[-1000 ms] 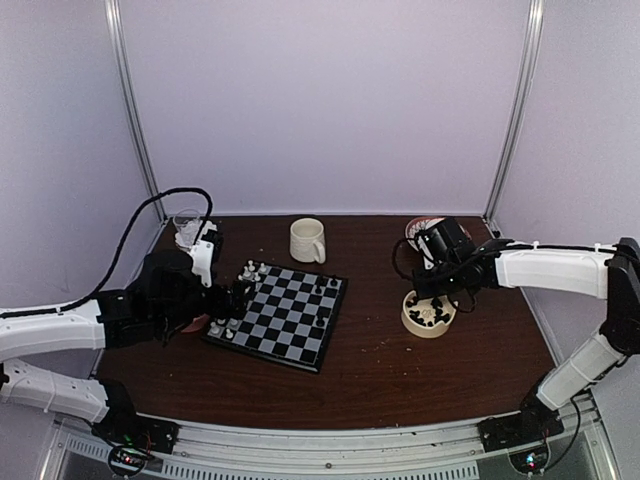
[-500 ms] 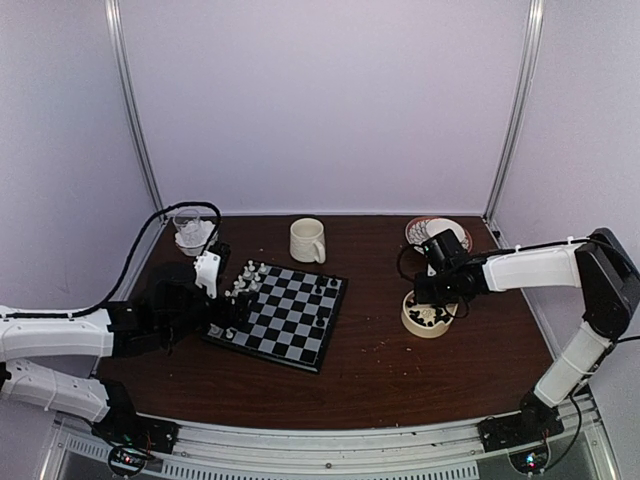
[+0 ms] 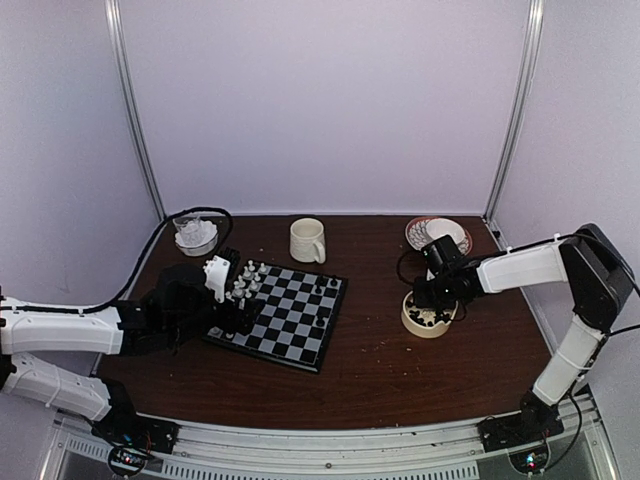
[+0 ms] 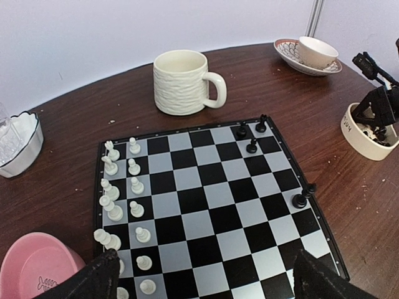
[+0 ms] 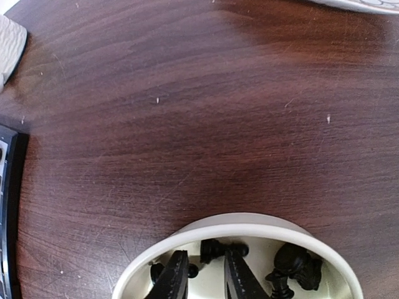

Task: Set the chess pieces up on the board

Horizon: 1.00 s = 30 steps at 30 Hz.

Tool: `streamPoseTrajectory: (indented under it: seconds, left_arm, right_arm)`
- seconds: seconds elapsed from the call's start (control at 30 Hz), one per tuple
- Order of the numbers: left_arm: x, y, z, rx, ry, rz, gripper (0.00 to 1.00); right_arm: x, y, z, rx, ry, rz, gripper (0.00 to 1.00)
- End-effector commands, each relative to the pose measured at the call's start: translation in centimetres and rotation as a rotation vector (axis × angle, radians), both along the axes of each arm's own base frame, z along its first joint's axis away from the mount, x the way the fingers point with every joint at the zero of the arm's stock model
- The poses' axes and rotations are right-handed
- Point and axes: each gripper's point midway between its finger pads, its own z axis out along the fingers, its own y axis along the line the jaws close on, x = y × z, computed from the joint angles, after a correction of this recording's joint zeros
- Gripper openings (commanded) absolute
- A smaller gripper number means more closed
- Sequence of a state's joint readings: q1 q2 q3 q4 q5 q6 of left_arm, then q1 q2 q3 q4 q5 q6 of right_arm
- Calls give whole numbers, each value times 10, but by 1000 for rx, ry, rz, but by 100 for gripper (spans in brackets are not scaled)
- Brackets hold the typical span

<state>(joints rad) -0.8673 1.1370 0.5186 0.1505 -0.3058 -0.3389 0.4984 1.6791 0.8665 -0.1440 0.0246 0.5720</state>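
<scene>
Several black chess pieces point(image 5: 215, 250) lay just beyond the right gripper point(image 5: 204, 260), narrowly parted and empty; centring on one alone seemed key.

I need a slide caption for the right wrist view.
Right gripper, slightly open, in a cream bowl of black chess pieces.
</scene>
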Motion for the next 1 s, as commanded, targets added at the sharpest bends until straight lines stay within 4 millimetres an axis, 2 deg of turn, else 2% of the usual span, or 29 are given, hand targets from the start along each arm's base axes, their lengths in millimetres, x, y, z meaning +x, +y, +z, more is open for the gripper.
streamPoseTrajectory:
  seconds: [0.0,0.2,0.37,0.47,0.57,0.63,0.97]
  left_arm:
    - [5,-4,25,-50,-50,-5,97]
    - [5,-4,25,-44,-49,-5,97]
    - [4,-4,25,-43,-49,-6,97]
    - [4,-4,25,-43,-48,-8,97]
    - [4,-4,24,-44,-46,-10,97]
    - [4,-5,24,-43,-46,-10,97]
    - [4,-5,25,-40,-44,-12,97]
  right_arm:
    - [7,5,-1,17,-1,10,25]
    - [7,2,-4,-5,12,5,27]
    - [6,-1,7,-29,-15,29,31]
    - [7,-2,7,-39,-17,35,31]
    - [8,-2,4,-43,-11,30,29]
    - [9,-4,4,-56,-11,23,24]
    - [7,-4,13,-78,-38,64,9]
